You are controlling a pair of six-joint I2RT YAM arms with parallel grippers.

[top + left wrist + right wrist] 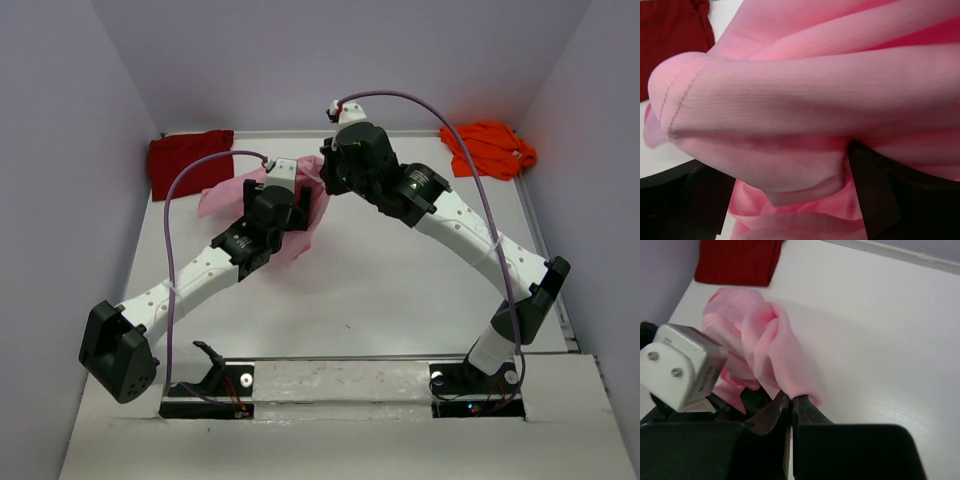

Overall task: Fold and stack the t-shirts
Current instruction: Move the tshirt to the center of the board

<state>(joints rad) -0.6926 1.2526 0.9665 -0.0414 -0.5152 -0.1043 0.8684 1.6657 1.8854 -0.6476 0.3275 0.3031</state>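
Observation:
The light pink t-shirt [305, 225] is bunched up at mid-table, lifted between both arms. My right gripper [791, 399] is shut on a fold at its edge, and the cloth [765, 340] hangs down from the pinched tips. My left gripper [775, 160] is open. Pink cloth [805, 90] drapes over and between its black fingers [885, 195] and fills most of that view. From above, the left gripper [292, 205] and right gripper [325, 185] sit close together in the shirt. The dark red t-shirt [190, 162] lies at the back left and the bright orange t-shirt [488, 148] at the back right.
Purple walls [60, 150] close in the white table [400, 290] on three sides. The left arm's wrist camera block [682, 365] sits close beside my right gripper. A corner of the dark red shirt [670, 35] lies just beyond the pink cloth.

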